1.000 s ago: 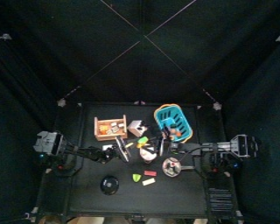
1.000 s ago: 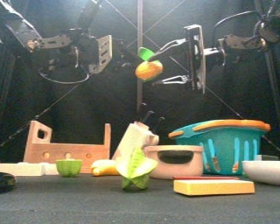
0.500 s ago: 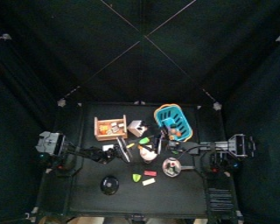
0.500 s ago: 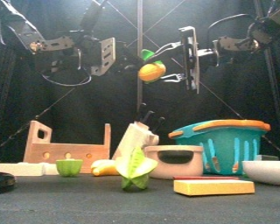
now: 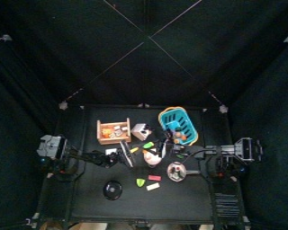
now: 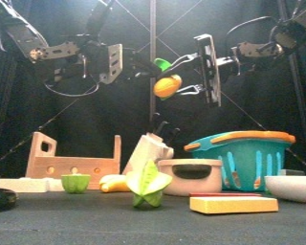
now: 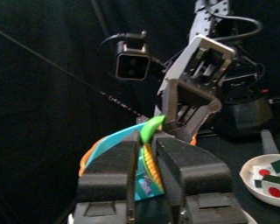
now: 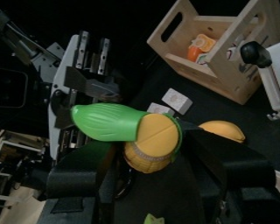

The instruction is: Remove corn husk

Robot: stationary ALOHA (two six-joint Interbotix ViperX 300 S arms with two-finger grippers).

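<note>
High over the table (image 6: 66, 222) both arms hang in open air, well clear of everything standing below. The right gripper (image 6: 194, 81) holds the corn cob (image 6: 166, 87) between its jaws, closed on it. The cob is yellow, its long axis tilted, with the corn husk (image 6: 161, 65) as a green cap at its upper end, pointing up and toward the left arm. In the right wrist view the husk (image 8: 105, 122) covers one end of the cob (image 8: 154, 140) and its tip points toward the left arm, while the bare yellow end sits between the jaws.

The left gripper (image 6: 112, 60) hangs just beside it, right at the cob, its jaws standing open around the green husk tip. In its own wrist view the jaws frame the green husk tip (image 7: 150, 130) ahead, with the right gripper (image 7: 192, 87) behind it.

Below, the wooden crate (image 6: 74, 161) stands at the left, a white bowl (image 6: 194, 176), the blue basket (image 6: 241, 157) and a yellow block (image 6: 232, 204) crowd the table's middle and right, and the front left stays barer. From above, the cob is too small to make out, and it is held in the air between the two arms.
</note>
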